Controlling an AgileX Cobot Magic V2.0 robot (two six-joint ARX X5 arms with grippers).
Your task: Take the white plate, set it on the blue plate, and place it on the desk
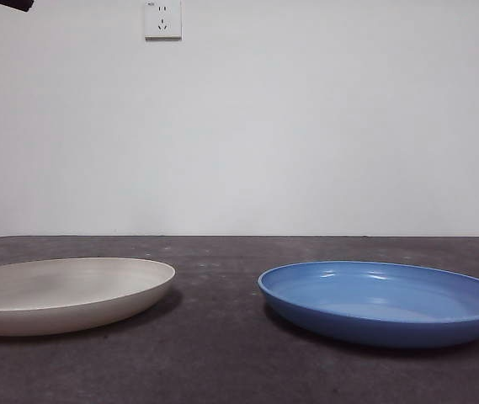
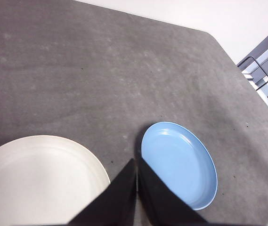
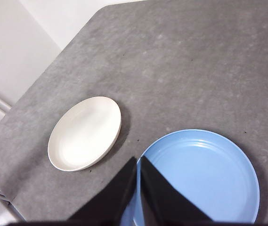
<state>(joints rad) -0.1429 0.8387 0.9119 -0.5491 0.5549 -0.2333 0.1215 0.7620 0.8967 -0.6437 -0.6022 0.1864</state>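
both our grippers hang closed above; we should open the left gripper (image 2: 137,165) wide, catching the white plate (image 1: 62,293) by its rim.

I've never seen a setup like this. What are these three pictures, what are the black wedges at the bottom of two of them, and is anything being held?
This is a robot with two arms at a table, seen at one moment by three cameras. One camera sits low at table height and looks across the desk: it shows the white plate and the blue plate lying apart, both empty. The other two cameras ride on the arms' wrists and look down. The black wedges are each arm's own pincer: the left pincer hangs high between the two plates, the right pincer high near the blue plate's rim. Both have their jaws together and hold nothing. The dark tip in the low camera's top corner is part of an arm. On the wall is a socket.
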